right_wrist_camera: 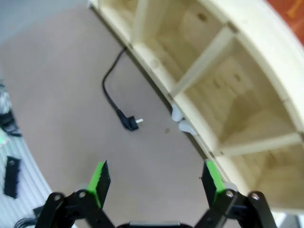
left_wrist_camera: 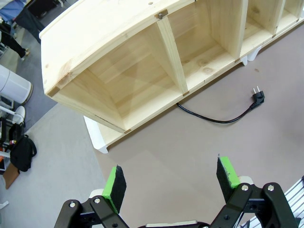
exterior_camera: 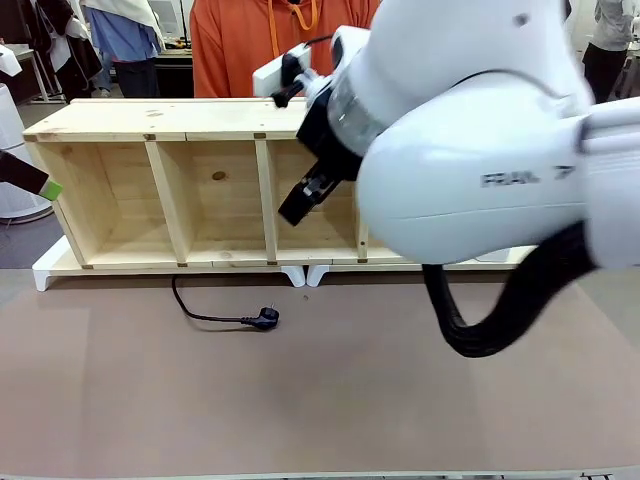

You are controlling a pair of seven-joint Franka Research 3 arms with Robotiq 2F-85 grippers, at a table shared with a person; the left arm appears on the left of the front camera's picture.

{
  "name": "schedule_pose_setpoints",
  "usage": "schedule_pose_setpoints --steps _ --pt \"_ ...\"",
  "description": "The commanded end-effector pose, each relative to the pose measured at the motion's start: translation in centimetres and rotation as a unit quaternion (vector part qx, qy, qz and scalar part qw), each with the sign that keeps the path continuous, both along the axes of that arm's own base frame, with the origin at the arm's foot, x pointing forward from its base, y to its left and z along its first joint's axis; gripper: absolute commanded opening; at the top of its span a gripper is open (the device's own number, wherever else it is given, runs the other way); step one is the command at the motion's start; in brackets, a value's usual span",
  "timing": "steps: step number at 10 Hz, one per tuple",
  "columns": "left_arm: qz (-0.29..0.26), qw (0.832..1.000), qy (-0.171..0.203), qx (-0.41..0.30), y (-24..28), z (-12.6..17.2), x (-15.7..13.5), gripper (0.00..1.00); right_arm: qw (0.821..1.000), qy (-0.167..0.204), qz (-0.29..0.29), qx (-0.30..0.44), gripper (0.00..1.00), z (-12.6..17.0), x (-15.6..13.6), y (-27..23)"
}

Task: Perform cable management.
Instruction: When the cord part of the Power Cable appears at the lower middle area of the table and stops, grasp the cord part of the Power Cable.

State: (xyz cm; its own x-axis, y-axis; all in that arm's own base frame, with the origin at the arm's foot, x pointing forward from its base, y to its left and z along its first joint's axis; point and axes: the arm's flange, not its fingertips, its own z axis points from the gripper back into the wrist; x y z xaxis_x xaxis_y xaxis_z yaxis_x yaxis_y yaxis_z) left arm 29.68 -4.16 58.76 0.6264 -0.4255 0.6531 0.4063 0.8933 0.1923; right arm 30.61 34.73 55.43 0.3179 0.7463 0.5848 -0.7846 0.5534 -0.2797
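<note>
The cable (exterior_camera: 205, 317) is a thin black cord that comes out from under the wooden shelf (exterior_camera: 160, 122) and ends in a round black plug (exterior_camera: 268, 317) on the brown table. My right gripper (exterior_camera: 298, 205) hangs in front of the shelf's third compartment, above and right of the plug. In its wrist view the right gripper (right_wrist_camera: 156, 179) is open and holds nothing, with the cable (right_wrist_camera: 108, 92) and plug (right_wrist_camera: 130, 122) below it. My left gripper (left_wrist_camera: 171, 178) is open too, well short of the cable (left_wrist_camera: 216, 119); its green pad (exterior_camera: 48, 188) shows at the left edge.
The shelf lies on its side on white feet (exterior_camera: 305, 273) along the far half of the table. The white-and-black camera mount of my right arm sits at the shelf's top edge, in front of a person in orange (exterior_camera: 240, 40). Bare table (exterior_camera: 330, 400) lies in front.
</note>
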Motion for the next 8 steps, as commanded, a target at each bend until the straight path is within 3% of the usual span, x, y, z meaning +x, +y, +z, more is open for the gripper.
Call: schedule_pose_setpoints --steps 1,5,8 --pt "0.001 1.0 0.0 0.0 0.1 0.0 0.1 1.0 0.998 0.007 0.048 -0.029 1.0 -1.5 2.2 2.3" --pt "0.001 1.0 0.0 0.0 0.1 0.0 0.1 1.0 0.991 0.068 0.077 -0.088 1.0 -5.1 5.5 6.5" --pt "0.001 1.0 0.0 0.0 0.1 0.0 0.1 1.0 0.983 0.093 0.092 -0.131 1.0 -7.4 6.8 9.7"
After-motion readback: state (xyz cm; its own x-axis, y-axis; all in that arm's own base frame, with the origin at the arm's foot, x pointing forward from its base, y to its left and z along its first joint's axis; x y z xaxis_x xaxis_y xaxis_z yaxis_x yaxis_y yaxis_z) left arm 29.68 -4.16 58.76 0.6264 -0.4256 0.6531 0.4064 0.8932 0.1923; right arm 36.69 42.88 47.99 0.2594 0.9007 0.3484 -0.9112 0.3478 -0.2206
